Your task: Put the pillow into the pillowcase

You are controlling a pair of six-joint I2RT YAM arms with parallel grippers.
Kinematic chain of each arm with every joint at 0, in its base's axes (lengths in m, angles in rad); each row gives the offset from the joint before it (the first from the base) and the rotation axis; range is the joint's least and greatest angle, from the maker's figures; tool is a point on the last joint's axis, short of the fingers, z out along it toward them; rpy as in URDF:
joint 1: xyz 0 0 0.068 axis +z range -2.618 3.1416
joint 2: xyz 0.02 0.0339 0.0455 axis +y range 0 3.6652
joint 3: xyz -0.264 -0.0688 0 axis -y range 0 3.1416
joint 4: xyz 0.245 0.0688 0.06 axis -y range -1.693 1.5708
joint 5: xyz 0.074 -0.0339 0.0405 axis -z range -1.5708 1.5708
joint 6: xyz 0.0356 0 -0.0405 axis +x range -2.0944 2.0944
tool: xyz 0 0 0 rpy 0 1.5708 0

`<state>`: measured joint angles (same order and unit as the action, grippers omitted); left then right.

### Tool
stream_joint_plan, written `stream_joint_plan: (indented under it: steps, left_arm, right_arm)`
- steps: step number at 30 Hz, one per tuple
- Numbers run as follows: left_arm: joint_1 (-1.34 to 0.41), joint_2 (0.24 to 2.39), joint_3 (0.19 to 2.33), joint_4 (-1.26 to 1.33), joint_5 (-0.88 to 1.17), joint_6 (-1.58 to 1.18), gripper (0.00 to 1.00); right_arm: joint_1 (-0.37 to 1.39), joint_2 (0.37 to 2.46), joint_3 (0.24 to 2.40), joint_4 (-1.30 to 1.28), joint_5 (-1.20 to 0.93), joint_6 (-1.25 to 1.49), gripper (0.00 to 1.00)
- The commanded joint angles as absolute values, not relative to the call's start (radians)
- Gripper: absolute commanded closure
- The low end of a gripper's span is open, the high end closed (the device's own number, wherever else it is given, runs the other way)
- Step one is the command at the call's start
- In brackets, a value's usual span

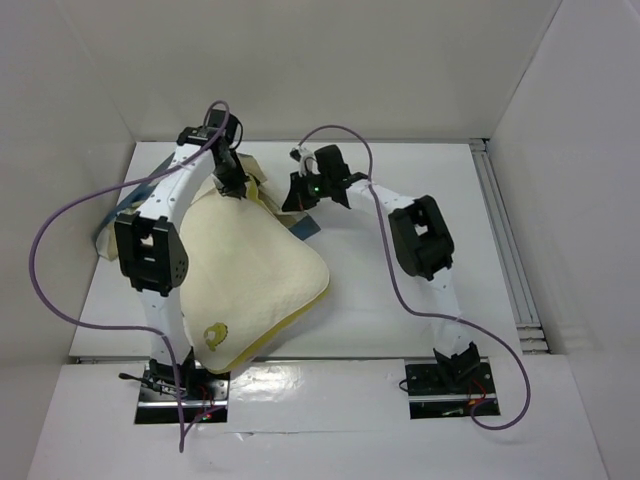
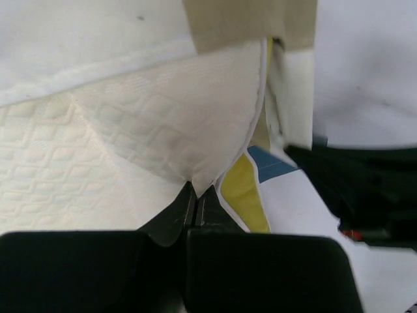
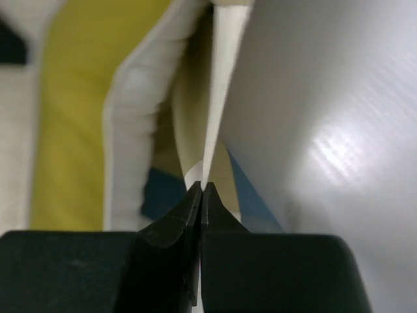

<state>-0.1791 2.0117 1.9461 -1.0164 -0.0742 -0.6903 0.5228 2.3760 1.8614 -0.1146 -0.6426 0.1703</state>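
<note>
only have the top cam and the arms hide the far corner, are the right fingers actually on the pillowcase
observer: yes, the right fingers are shut on a thin edge of the pillowcase.
operator: and the left ones
observer: the left fingers are shut on a quilted fold of the pillow.
operator: what's next to them
observer: yellow edging runs right beside them, with a blue check just past it.

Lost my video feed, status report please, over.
Left gripper shut on pillow corner. Right gripper shut on pillowcase edge. Pillow largely uncovered. No obstruction seen.
</note>
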Motion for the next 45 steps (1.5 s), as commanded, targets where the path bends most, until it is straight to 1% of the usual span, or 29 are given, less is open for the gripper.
stream_joint_plan:
  steps: [1,4,7,8,9,11,13,15,17,19,21,25,29,32,33,37,38,39,40,41,42,43,44,45]
  left_arm:
    - [-0.149,1.879,1.962,-0.954,-0.104,-0.723,1.00]
    - [-0.149,1.849,1.962,-0.928,-0.117,-0.732,1.00]
    - [-0.149,1.856,1.951,-0.894,-0.117,-0.741,1.00]
    - [-0.149,1.870,1.960,-0.894,-0.126,-0.752,1.00]
    - [-0.140,1.897,1.980,-0.903,-0.135,-0.762,1.00]
    - [-0.140,1.908,2.009,-0.914,-0.135,-0.772,1.00]
    - [-0.120,1.908,2.035,-0.914,-0.169,-0.772,1.00]
    - [-0.109,1.896,2.065,-0.934,-0.198,-0.772,1.00]
    - [-0.095,1.896,2.140,-0.962,-0.218,-0.781,1.00]
    - [-0.095,1.896,2.225,-0.998,-0.239,-0.781,1.00]
    - [-0.095,1.884,2.238,-0.999,-0.239,-0.781,1.00]
    - [-0.211,1.894,2.238,-0.950,-0.278,-0.801,1.00]
    - [-0.328,2.032,2.224,-0.940,-0.288,-0.825,1.00]
    - [-0.427,2.138,2.198,-0.916,-0.288,-0.836,1.00]
    - [-0.454,2.161,2.198,-0.916,-0.301,-0.836,1.00]
    - [-0.517,2.187,2.198,-0.916,-0.263,-0.798,1.00]
    - [-0.526,2.174,2.198,-0.902,-0.235,-0.776,0.93]
    - [-0.526,2.148,2.188,-0.902,-0.224,-0.753,0.81]
    - [-0.526,2.135,2.187,-0.902,-0.212,-0.715,0.66]
    - [-0.517,2.117,2.187,-0.913,-0.200,-0.700,0.41]
    - [-0.517,2.071,2.160,-0.913,-0.190,-0.662,0.30]
    - [-0.503,2.048,2.151,-0.913,-0.190,-0.644,0.23]
    - [-0.494,2.027,2.140,-0.913,-0.204,-0.632,0.19]
    - [-0.459,2.008,2.131,-0.913,-0.204,-0.623,0.19]
  right_arm:
    - [0.563,2.097,1.732,-0.070,-0.655,0.213,1.00]
    - [0.604,2.004,1.666,-0.123,-0.638,0.202,1.00]
    - [0.617,2.005,1.675,-0.179,-0.601,0.164,1.00]
    - [0.617,2.019,1.698,-0.236,-0.589,0.164,1.00]
    - [0.617,2.034,1.757,-0.320,-0.619,0.131,1.00]
    - [0.641,2.022,1.772,-0.354,-0.629,0.121,1.00]
    - [0.676,1.947,1.760,-0.373,-0.629,0.092,1.00]
    - [0.698,1.901,1.759,-0.435,-0.629,0.074,1.00]
    - [0.728,1.855,1.781,-0.529,-0.620,0.045,1.00]
    - [0.745,1.829,1.772,-0.581,-0.604,0.029,1.00]
    - [0.758,1.793,1.703,-0.606,-0.595,0.029,1.00]
    - [0.767,1.754,1.594,-0.606,-0.609,0.049,1.00]
    - [0.767,1.642,1.514,-0.525,-0.618,0.092,1.00]
    - [0.712,1.566,1.415,-0.512,-0.604,0.117,1.00]
    - [0.677,1.534,1.351,-0.512,-0.614,0.127,1.00]
    - [0.586,1.431,1.177,-0.535,-0.571,0.153,1.00]
    - [0.566,1.408,1.148,-0.544,-0.552,0.169,1.00]
    - [0.545,1.390,1.125,-0.545,-0.532,0.181,1.00]
    - [0.504,1.367,1.109,-0.569,-0.523,0.181,0.62]
    - [0.488,1.367,1.109,-0.612,-0.506,0.181,0.37]
    - [0.464,1.342,1.109,-0.630,-0.477,0.181,0.25]
    - [0.453,1.333,1.120,-0.659,-0.463,0.181,0.13]
    - [0.440,1.322,1.130,-0.672,-0.453,0.181,0.12]
    - [0.430,1.322,1.144,-0.686,-0.453,0.181,0.12]
